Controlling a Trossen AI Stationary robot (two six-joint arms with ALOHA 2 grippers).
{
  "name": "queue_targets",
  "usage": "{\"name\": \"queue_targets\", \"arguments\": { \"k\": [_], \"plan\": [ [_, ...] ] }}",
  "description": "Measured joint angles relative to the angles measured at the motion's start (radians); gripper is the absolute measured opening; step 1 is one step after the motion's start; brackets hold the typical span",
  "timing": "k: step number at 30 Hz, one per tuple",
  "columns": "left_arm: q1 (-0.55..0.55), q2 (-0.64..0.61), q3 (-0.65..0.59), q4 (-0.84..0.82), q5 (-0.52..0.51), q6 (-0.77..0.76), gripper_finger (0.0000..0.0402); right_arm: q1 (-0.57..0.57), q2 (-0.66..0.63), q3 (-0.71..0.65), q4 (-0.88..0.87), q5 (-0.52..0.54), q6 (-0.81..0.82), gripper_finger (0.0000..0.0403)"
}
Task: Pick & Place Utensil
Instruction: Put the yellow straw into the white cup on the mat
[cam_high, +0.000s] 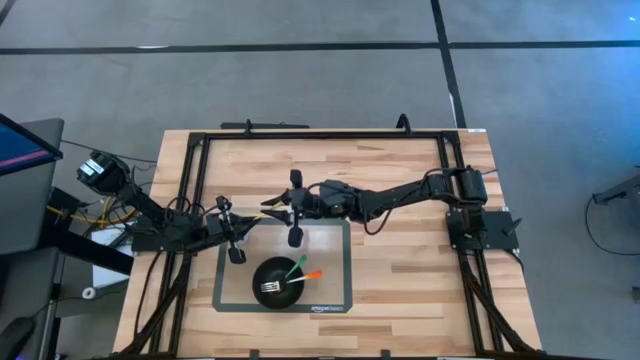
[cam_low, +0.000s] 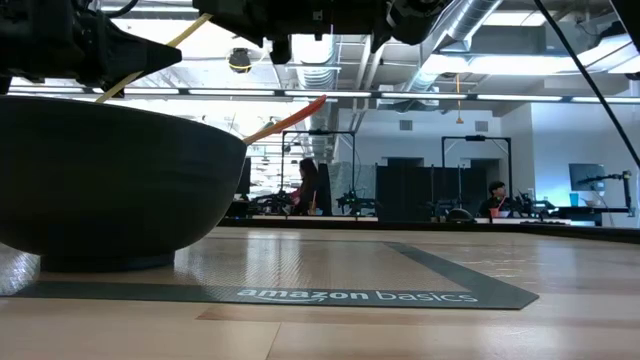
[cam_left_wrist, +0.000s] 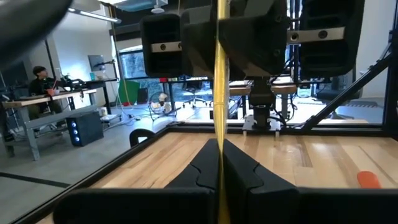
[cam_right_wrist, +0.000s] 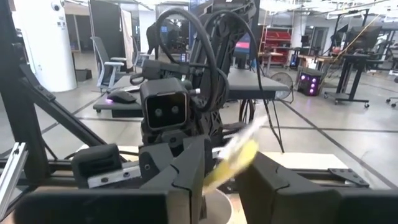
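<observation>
Already two utensils sat in bowl (cam_high: 277, 282) | left gripper (cam_left_wrist: 219, 163) clenched on yellow utensil (cam_left_wrist: 219, 93) | right gripper (cam_high: 294, 208) slightly open around it | placement pending

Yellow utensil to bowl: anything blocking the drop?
Nothing visible on the mat between them. The left gripper is shut on the yellow utensil; the right gripper is open around its other end, just beyond the bowl. Orange utensil and green utensil already lean inside.
</observation>
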Motion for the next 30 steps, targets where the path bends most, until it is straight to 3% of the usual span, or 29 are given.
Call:
{"name": "queue_targets", "arguments": {
  "k": [9, 15, 20, 30],
  "plan": [
    [0.000, 0.000, 0.000, 0.003, -0.002, 0.000, 0.0006, 0.000, 0.000, 0.000, -0.025, 0.016, 0.001, 0.0065],
    [0.001, 0.000, 0.000, 0.003, -0.005, 0.000, 0.0006, 0.000, 0.000, 0.000, -0.024, 0.019, 0.000, 0.0011],
    [0.001, 0.000, 0.000, 0.004, -0.041, 0.000, 0.0009, 0.007, 0.000, 0.000, -0.025, 0.019, -0.013, 0.0014],
    [0.007, 0.000, 0.000, 0.006, -0.063, 0.000, 0.0066, 0.013, 0.000, 0.000, -0.008, 0.019, -0.016, 0.0004]
  ]
}}
